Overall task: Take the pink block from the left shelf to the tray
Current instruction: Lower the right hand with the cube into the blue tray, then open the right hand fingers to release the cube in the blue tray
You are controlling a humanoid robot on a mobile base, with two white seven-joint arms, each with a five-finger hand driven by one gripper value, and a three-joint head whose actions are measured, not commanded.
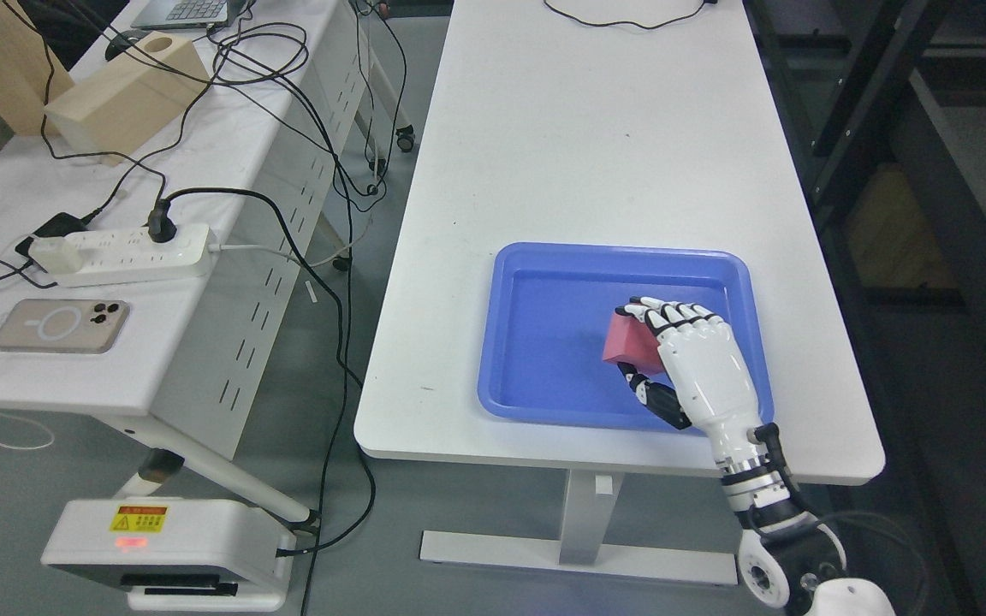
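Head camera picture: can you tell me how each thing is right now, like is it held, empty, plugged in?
Pink block: held by the right hand, over the tray.
Right hand: fingers curled around the block.
Blue tray: flat on the white table, nothing else in it.
Power strip: on the side table, a black plug in it.
Phone: lying face down, no cable attached.
Left hand: not in view.
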